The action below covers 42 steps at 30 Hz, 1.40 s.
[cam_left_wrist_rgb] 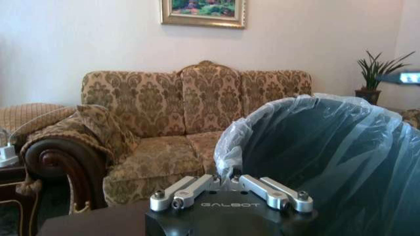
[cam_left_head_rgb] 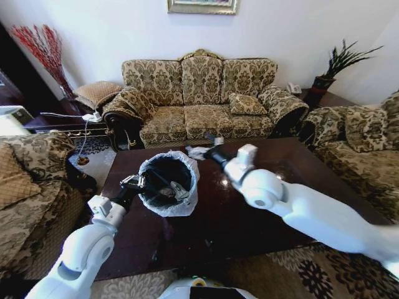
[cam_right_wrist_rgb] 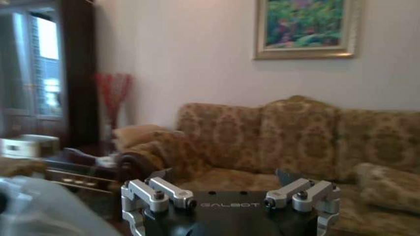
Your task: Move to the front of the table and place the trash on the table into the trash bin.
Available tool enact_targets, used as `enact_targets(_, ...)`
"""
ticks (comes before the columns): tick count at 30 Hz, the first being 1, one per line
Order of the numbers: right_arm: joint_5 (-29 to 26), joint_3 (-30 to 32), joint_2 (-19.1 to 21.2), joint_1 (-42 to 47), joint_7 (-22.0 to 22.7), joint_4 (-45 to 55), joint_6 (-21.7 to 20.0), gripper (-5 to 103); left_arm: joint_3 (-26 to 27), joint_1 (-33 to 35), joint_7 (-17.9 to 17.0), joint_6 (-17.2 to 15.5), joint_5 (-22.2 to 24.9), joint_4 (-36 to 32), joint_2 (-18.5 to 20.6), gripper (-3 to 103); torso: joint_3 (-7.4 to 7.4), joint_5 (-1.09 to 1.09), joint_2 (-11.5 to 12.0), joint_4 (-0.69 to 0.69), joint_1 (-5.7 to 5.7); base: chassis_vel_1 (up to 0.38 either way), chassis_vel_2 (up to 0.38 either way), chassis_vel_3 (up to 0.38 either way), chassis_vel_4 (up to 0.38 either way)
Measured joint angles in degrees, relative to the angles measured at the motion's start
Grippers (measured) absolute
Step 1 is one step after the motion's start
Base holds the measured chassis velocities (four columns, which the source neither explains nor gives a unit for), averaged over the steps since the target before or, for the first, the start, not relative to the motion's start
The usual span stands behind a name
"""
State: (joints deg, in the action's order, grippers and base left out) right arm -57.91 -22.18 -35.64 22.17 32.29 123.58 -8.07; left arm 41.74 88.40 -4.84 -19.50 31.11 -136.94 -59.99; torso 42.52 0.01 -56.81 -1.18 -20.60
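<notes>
The trash bin, black with a translucent white bag over its rim, stands on the left part of the dark brown table. My left gripper is at the bin's left side, shut on the bag-covered rim; in the left wrist view the bag rises right beside the gripper. My right gripper moves fast near the table's far edge, open, with its fingers spread wide. Some pale litter lies inside the bin.
A patterned sofa stands beyond the table's far edge, with armchairs to the left and right. A potted plant sits on a side table at the back right. A tiny scrap lies near the table's front edge.
</notes>
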Motion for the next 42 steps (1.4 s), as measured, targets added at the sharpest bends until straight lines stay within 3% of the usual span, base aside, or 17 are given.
enact_targets(3,7.14,13.04,0.37,17.53,0.00,-3.50,1.27,100,0.10,0.08,0.02,0.48,0.11,-0.19,0.28,3,0.00,0.02,0.00,0.01,0.00,0.000,0.000,0.000,0.000)
enact_targets(4,7.14,13.04,0.37,17.53,0.00,-3.50,1.27,100,0.10,0.08,0.02,0.48,0.11,-0.19,0.28,3,0.00,0.02,0.00,0.01,0.00,0.000,0.000,0.000,0.000)
enact_targets(6,11.11,22.88,-2.61,31.09,-0.41,-6.64,2.68,100,0.33,0.36,0.04,0.58,0.13,-0.27,0.62,3,0.00,0.03,0.00,0.00,0.00,0.000,0.000,0.000,0.000)
enact_targets(8,12.11,24.63,-3.56,33.89,-0.66,-7.44,3.11,100,0.38,0.43,0.03,0.58,0.12,-0.28,0.71,3,0.00,0.04,0.00,0.01,0.00,0.000,0.000,0.000,0.000)
enact_targets(11,17.68,31.42,-11.34,44.88,-2.47,-12.88,5.74,100,0.51,0.78,0.14,0.59,0.13,-0.63,1.11,3,-0.01,0.01,0.00,0.02,0.02,0.000,0.000,0.000,0.000)
enact_targets(12,17.68,31.42,-11.34,44.88,-2.47,-12.88,5.74,100,0.51,0.78,0.14,0.59,0.13,-0.63,1.11,3,-0.01,0.01,0.00,0.02,0.02,0.000,0.000,0.000,0.000)
enact_targets(15,19.39,32.79,-18.06,48.31,-2.78,-17.50,7.12,100,0.59,0.92,0.09,0.89,0.11,-0.63,1.67,3,0.00,0.00,0.00,-0.01,0.02,0.000,0.000,0.000,0.000)
enact_targets(19,18.79,32.99,-21.38,48.94,-2.74,-21.69,7.52,100,0.74,1.07,-0.04,0.92,0.09,-1.00,1.98,3,0.00,-0.01,0.00,-0.03,0.02,0.000,0.000,0.000,0.000)
enact_targets(30,15.45,32.69,-24.66,45.95,-5.34,-28.25,8.18,103,0.48,1.04,-0.49,0.92,0.10,-1.27,1.86,3,0.00,-0.01,0.00,0.00,0.00,-0.014,-0.015,-0.012,-0.009)
enact_targets(37,14.50,31.43,-24.65,44.04,-7.40,-30.67,8.22,83,0.75,1.48,-1.14,1.00,0.49,-1.89,1.72,3,0.00,-0.02,0.00,-0.02,0.01,-0.006,-0.008,-0.005,-0.005)
enact_targets(42,14.18,30.44,-24.59,42.39,-9.59,-32.98,8.25,60,0.69,1.51,-1.19,1.03,0.50,-2.14,1.52,3,0.00,-0.02,0.00,-0.01,0.00,0.000,0.000,0.000,0.000)
